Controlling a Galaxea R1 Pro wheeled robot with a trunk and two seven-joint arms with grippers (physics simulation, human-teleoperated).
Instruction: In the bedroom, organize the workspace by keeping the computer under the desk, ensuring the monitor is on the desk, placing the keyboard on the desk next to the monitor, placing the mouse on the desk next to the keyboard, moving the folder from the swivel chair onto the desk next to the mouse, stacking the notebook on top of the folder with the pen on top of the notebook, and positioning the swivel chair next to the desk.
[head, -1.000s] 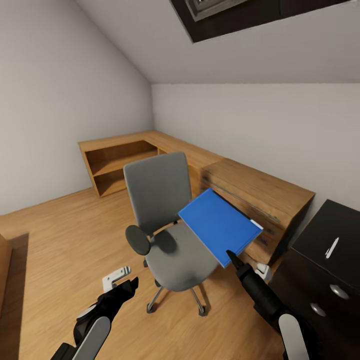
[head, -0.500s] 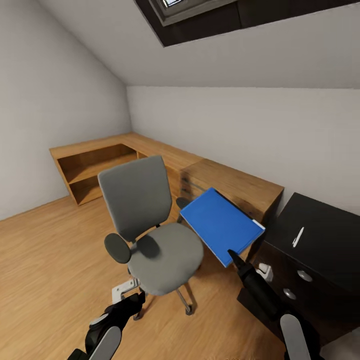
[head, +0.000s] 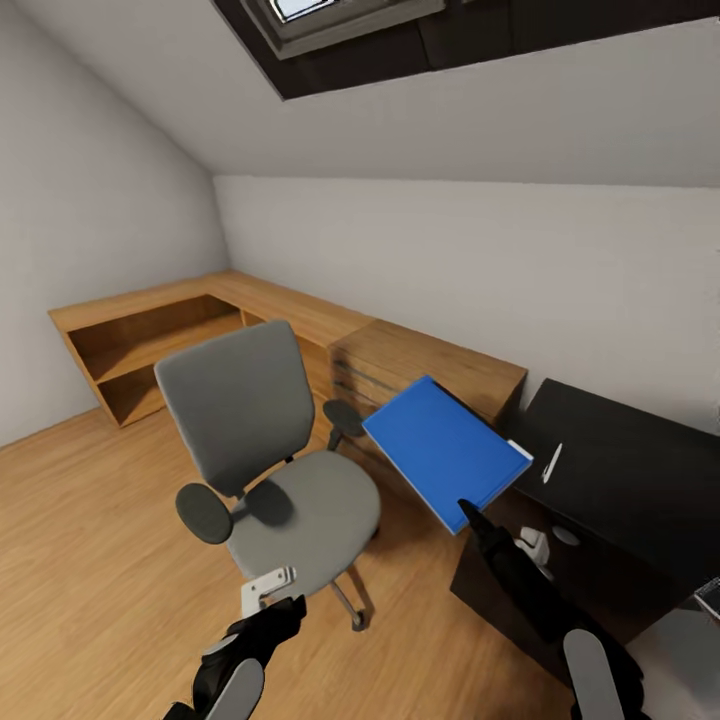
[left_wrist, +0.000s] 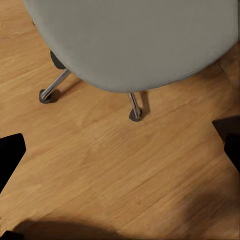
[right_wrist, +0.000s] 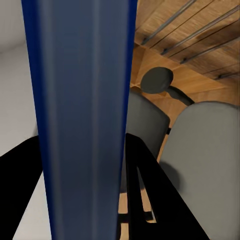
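The blue folder (head: 443, 451) hangs tilted in the air to the right of the swivel chair (head: 268, 452), and my right gripper (head: 467, 514) is shut on its near edge. In the right wrist view the folder (right_wrist: 82, 115) runs edge-on between the black fingers (right_wrist: 160, 192), with the chair's grey seat (right_wrist: 205, 160) behind it. My left gripper (head: 283, 611) is low in front of the chair, open and holding nothing. The left wrist view has the seat (left_wrist: 135, 40) and its chrome legs (left_wrist: 134, 105) over wood floor. A thin white stick, perhaps the pen (head: 552, 463), lies on a dark cabinet.
The dark cabinet (head: 630, 480) with round drawer knobs stands at the right, close to my right arm. Low light-wood cabinets (head: 300, 315) run along the back wall and into the left corner. Open wood floor (head: 90, 520) lies to the left. A dark-framed skylight (head: 340, 30) is overhead.
The whole view has swung to the right, so chair and wood cabinets sit further left and more of the dark cabinet shows. The folder stays in my right gripper.
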